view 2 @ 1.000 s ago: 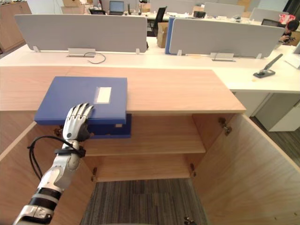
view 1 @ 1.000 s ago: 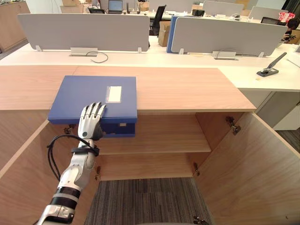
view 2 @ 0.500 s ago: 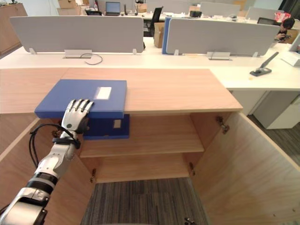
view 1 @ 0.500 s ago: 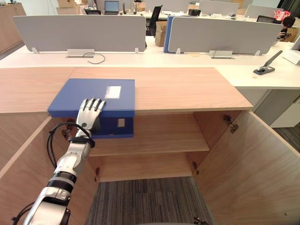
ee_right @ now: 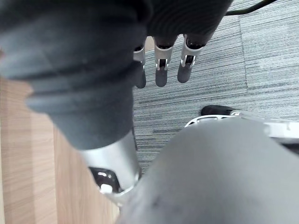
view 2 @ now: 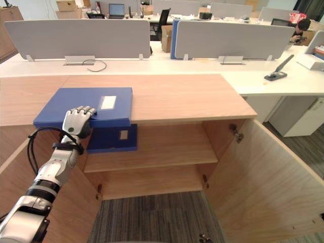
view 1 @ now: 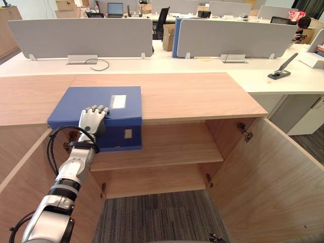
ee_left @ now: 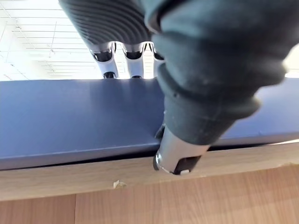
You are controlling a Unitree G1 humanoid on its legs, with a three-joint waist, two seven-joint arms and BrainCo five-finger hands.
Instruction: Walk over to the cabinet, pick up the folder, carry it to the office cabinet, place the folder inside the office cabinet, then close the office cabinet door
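1. Blue folder (view 1: 96, 98) lies flat on the cabinet top (view 1: 192, 93), left of frame centre, its front edge overhanging.
2. Left hand (view 1: 91, 121) pinches that edge: fingers (ee_left: 108, 58) curled over the top, thumb (ee_left: 180, 156) underneath.
3. Right hand (ee_right: 161, 56): fingers loose and straight, holding nothing, above carpet (ee_right: 261, 70).

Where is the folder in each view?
Left eye view: folder left of centre on the cabinet top, at its front edge.
Right eye view: same, further left.
Left wrist view: blue band across the middle.
Right wrist view: carpet past right hand.
Shared landmark: left hand pinching its front edge.
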